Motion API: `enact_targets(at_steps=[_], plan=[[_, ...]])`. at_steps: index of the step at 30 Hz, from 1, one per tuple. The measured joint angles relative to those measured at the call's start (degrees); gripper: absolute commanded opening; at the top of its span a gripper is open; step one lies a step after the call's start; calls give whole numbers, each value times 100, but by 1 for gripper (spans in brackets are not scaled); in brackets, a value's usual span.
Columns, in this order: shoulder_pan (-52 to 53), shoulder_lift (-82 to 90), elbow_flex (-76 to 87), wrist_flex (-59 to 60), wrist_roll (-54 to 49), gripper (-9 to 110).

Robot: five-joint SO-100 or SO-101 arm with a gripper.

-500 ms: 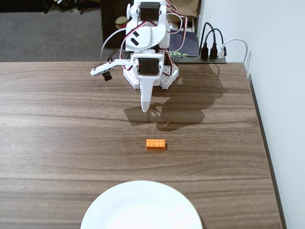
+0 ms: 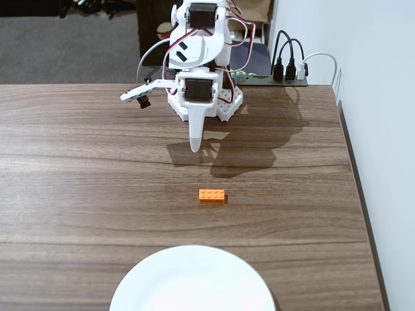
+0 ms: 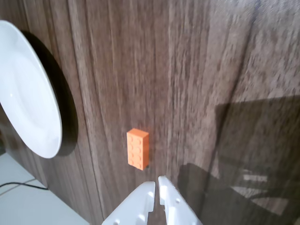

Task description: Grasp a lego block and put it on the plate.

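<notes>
Gripper (image 3: pixel 156 183) seen closed and empty in both views, tips just short of the lego block (image 3: pixel 138 148). Block lying on the dark wood table (image 2: pixel 78 175), apart from the plate (image 2: pixel 192 282); white wall (image 2: pixel 376 78) at the fixed view's right.

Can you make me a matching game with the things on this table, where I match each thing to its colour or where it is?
Things:
1. lego block
2. plate
3. gripper
4. table

Clues:
A. big, white and round, at the bottom edge of the fixed view
B. brown wood with stripes
C. small and orange, lying alone on the wood
D. white fingers close together, above the table and not holding anything

Right pairs: 1-C, 2-A, 3-D, 4-B
</notes>
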State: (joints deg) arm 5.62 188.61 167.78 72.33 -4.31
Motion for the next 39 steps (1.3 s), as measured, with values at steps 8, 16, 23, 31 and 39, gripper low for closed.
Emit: enact_targets(at_steps=[8, 16, 23, 31, 39], plan=[[26, 0, 0, 0, 0, 1], [26, 0, 0, 0, 0, 1], [-97, 0, 0, 0, -35, 1], [-88, 0, 0, 0, -35, 1], [-88, -246, 0, -70, -35, 1]])
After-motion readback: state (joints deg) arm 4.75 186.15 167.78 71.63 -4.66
